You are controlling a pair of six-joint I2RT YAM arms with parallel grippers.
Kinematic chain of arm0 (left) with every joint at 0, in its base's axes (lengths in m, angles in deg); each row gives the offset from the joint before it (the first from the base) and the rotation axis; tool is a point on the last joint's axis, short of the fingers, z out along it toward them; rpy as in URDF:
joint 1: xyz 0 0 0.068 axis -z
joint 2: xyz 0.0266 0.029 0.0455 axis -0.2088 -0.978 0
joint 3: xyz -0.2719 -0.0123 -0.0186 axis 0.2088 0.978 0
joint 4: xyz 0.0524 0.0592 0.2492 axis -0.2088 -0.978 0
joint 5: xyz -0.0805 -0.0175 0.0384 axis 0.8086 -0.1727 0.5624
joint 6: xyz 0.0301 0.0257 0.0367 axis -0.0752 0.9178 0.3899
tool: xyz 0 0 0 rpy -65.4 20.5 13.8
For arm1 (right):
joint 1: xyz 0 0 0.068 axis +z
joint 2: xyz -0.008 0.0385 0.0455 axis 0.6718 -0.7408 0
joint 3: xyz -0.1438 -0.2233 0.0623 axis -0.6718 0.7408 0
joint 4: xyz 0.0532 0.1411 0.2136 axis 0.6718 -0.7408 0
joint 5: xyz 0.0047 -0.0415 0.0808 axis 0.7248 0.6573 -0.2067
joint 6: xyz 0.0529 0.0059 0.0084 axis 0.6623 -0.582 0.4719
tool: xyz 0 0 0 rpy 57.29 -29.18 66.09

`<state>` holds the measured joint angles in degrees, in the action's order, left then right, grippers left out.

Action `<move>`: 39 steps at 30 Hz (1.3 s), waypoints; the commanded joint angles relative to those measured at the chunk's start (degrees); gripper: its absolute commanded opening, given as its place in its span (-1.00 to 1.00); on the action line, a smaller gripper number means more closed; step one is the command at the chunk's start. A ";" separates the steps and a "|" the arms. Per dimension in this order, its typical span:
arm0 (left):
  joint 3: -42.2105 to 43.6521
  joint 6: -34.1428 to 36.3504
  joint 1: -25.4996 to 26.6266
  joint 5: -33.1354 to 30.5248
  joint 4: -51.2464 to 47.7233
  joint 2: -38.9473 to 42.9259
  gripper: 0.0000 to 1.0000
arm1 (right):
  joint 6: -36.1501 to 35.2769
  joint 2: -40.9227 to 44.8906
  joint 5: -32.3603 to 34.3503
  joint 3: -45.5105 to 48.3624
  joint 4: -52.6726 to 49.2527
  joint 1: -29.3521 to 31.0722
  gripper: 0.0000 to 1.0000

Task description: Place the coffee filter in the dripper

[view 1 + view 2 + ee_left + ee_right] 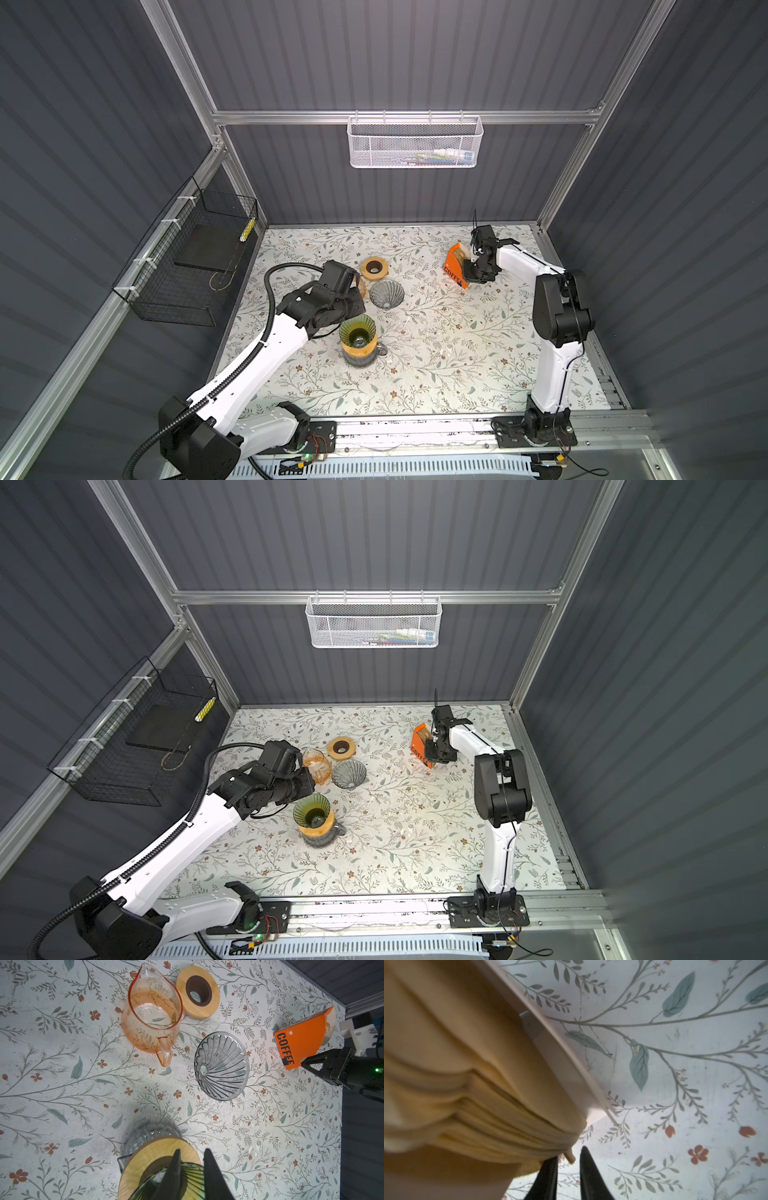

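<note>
While the brown coffee filters (467,1064) sit stacked in their orange holder (301,1039) marked COFFEE, toward the back right of the table (436,365), the right gripper (569,1152) sits at the stack's lower edge. Its fingers are parted by a narrow gap, one of them right against the paper. On the left of the floral surface, the left gripper (192,1150) hangs at the green dripper (356,328), which stands upright on a wooden collar (145,1159) atop a grey glass server (359,360). Its fingers stand slightly apart astride the dripper's rim, and whether they pinch the glass cannot be told. Behind the server are a grey dripper (386,293) standing upright, an orange glass jug (151,1014) and a loose wooden ring (375,267).
</note>
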<state>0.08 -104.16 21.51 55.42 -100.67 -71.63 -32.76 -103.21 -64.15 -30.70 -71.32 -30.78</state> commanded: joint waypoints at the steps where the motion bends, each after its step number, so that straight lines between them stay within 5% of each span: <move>1: -0.31 -0.58 0.19 -0.58 -0.75 0.71 -0.56 | 0.13 -0.61 0.96 -1.20 -0.75 0.27 -0.55; 12: -0.22 -0.57 0.19 -0.64 -0.92 0.88 -0.56 | 0.22 -1.01 0.79 -1.44 -0.89 0.33 -1.00; 39: 0.43 -1.10 0.19 -0.24 -0.83 2.45 -0.57 | -0.66 8.76 3.00 8.38 -1.55 0.36 -1.00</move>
<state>0.12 -104.36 21.51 55.45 -100.67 -70.39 -32.83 -96.30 -61.83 -23.64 -71.64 -30.76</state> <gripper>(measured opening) 0.218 0.046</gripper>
